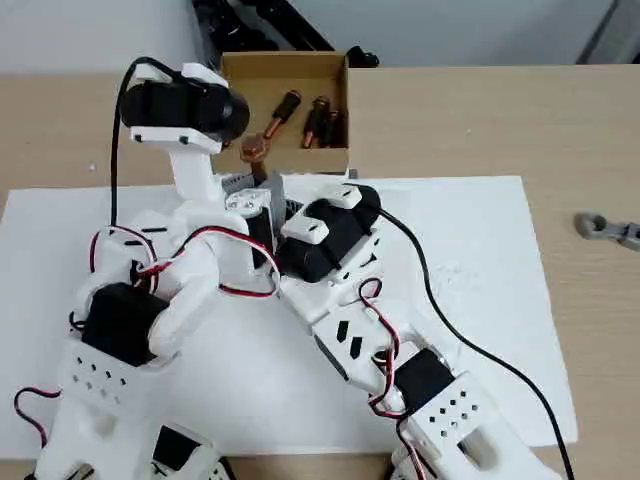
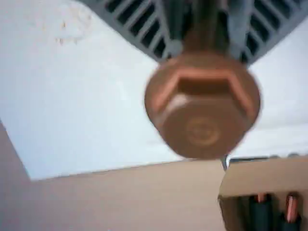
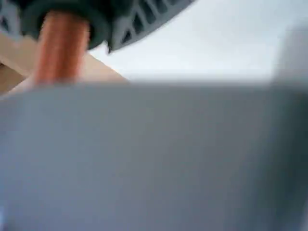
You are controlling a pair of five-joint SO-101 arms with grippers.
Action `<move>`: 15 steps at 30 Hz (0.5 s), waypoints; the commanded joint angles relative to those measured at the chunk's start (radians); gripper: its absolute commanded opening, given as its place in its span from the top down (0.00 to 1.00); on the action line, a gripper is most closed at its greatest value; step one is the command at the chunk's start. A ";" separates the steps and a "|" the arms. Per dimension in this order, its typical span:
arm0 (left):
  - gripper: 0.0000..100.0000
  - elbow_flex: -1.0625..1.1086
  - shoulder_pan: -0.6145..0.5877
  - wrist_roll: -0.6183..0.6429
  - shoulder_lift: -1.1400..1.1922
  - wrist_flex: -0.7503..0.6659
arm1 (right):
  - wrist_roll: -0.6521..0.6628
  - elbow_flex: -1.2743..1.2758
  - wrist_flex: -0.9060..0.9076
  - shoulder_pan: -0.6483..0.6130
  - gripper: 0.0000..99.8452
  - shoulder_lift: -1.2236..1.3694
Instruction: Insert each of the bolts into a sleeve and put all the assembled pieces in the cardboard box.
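**Step in hand: joining the bolt and sleeve, just short of the box.** The left gripper (image 1: pixel 255 172) is clenched on the shank of a copper bolt (image 1: pixel 254 150). The bolt's hexagonal head (image 2: pixel 202 108) points away from the gripper. In the high view the bolt hangs above the table (image 1: pixel 580 120), just outside the near left corner of the cardboard box (image 1: pixel 310 158) and not yet over its opening. The right gripper (image 1: pixel 272 200) sits close beside the left one, over the far edge of the white sheet (image 1: pixel 480 300). Whether it is clenched or released cannot be told.

In the right wrist view the copper shank (image 3: pixel 60 48) passes through a dark collar (image 3: pixel 53 19). This is probably the sleeve, already on the bolt or nearly so, though how far it is seated cannot be seen.

**Next move (judgement).** If the sleeve is fully on, the left arm needs to carry the piece a short way across the near wall of the box. It should release only once the head is past the rim, because the piece now hangs beside the corner and could drop onto the table.

**Container.** The cardboard box (image 2: pixel 269 180) is open at the top and holds three finished pieces (image 1: pixel 318 120). One lies alone at a slant toward the left, and two lie side by side at the right. Each shows both copper and dark parts.
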 commanded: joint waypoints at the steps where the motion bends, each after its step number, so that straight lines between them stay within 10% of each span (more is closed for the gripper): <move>1: 1.00 -0.002 0.009 -0.006 -0.017 0.035 | -0.008 -0.069 -0.022 0.010 1.00 -0.001; 15: 0.92 -0.007 0.051 -0.017 -0.018 0.043 | -0.005 -0.069 -0.021 0.010 1.00 -0.001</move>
